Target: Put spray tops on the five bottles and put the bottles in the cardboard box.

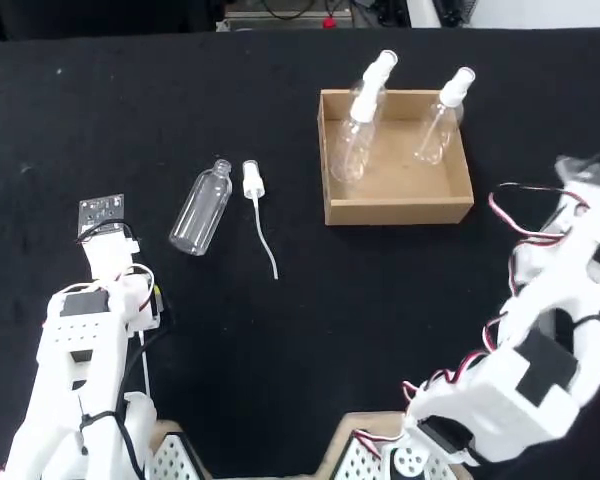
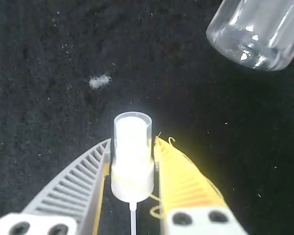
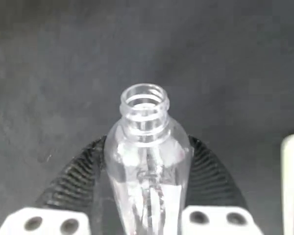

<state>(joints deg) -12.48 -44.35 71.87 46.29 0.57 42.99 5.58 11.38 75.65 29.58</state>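
My left gripper (image 2: 132, 142) is shut on a white spray top (image 2: 132, 156), its thin tube running back between the fingers. It sits at the table's left (image 1: 113, 262). Just beyond it lies an uncapped clear bottle (image 2: 259, 29) (image 1: 202, 207), on its side. Beside that bottle lies a second spray top (image 1: 253, 180) with a long tube. My right gripper (image 3: 148, 142) is shut on another clear bottle (image 3: 144, 147) with an open threaded neck, held above the cloth at the far right (image 1: 588, 172). The cardboard box (image 1: 400, 212) stands at the back right and holds capped bottles (image 1: 358, 135) (image 1: 438, 125).
A black cloth (image 1: 380, 300) covers the whole table. A small circuit board is mounted on the left arm. Red and white cables (image 1: 520, 230) loop off the right arm near the box's right side.
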